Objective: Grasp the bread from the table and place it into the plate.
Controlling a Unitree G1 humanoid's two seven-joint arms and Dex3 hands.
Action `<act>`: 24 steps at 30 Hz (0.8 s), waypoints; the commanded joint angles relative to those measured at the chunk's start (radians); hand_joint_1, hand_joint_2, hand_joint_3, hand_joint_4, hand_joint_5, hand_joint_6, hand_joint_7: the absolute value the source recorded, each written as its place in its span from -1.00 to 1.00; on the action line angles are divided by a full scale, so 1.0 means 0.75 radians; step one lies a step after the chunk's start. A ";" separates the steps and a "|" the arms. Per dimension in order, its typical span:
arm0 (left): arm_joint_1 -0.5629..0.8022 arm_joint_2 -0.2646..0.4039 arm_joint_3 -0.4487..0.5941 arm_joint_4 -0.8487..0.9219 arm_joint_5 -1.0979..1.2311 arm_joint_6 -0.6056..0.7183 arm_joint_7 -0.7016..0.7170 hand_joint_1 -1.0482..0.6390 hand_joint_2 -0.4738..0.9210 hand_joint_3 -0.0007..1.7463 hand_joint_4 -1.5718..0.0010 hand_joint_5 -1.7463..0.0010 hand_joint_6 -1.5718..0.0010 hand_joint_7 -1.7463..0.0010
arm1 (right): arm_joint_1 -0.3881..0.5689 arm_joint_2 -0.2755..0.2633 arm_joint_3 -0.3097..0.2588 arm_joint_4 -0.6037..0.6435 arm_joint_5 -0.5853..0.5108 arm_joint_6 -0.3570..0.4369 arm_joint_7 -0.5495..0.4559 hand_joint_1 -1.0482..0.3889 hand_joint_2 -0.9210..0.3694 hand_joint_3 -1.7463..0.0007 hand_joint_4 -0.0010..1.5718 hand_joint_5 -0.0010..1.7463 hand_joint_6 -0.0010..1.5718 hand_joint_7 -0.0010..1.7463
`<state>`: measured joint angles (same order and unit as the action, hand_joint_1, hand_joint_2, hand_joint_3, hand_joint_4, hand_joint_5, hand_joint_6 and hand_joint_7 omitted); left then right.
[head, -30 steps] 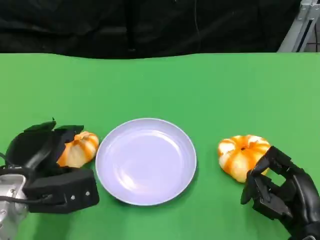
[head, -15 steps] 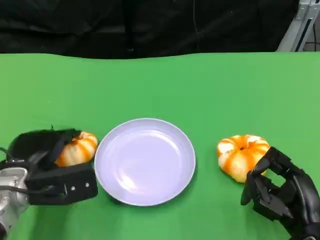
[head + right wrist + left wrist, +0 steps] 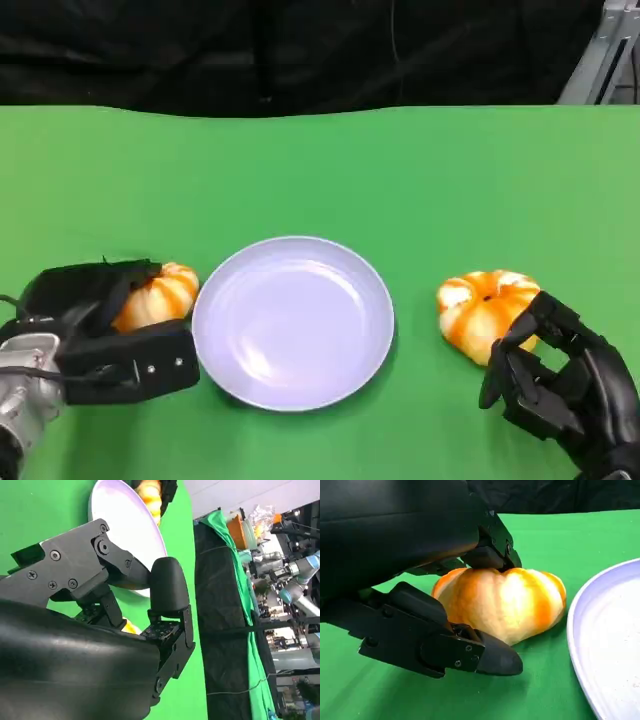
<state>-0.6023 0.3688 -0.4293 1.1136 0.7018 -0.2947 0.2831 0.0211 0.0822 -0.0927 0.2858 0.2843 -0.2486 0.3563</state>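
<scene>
Right robot hand [image 3: 560, 385]: fingers curled, holding nothing, just beside right bread [image 3: 485, 310].
Left robot hand [image 3: 95, 330]: fingers wrapped around left bread [image 3: 158, 296], on the counter [image 3: 320, 170].
Plate [image 3: 293, 322]: between the breads.

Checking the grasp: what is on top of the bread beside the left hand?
The left hand's fingers lie over the top of the bread, with another finger low alongside. Its far side is hidden.
</scene>
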 commanded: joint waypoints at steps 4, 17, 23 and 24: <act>-0.014 -0.019 0.004 0.073 -0.052 -0.039 0.013 -0.15 1.00 -0.84 0.18 0.91 0.16 0.94 | 0.026 -0.008 0.005 -0.049 -0.012 0.020 -0.041 0.25 -0.52 -0.20 0.06 1.00 -0.20 0.93; 0.022 -0.037 0.025 0.098 -0.111 -0.078 0.216 0.27 1.00 -0.71 0.15 -1.00 0.37 -0.99 | 0.024 -0.016 0.001 -0.049 -0.005 0.023 -0.025 0.26 -0.52 -0.23 0.06 1.00 -0.21 0.95; 0.038 -0.019 0.092 0.043 -0.177 -0.116 0.208 0.24 0.96 -0.63 0.11 -1.00 0.36 -1.00 | 0.019 -0.030 -0.008 -0.035 -0.002 0.010 -0.006 0.28 -0.54 -0.23 0.05 1.00 -0.23 0.96; 0.042 -0.016 0.101 0.033 -0.188 -0.121 0.208 0.24 0.95 -0.62 0.11 -1.00 0.35 -1.00 | 0.017 -0.031 -0.009 -0.032 0.000 0.009 0.000 0.28 -0.55 -0.23 0.05 1.00 -0.23 0.97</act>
<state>-0.5951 0.3349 -0.3817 1.1645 0.5889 -0.3692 0.4371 0.0354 0.0807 -0.0887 0.2598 0.2707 -0.2344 0.3442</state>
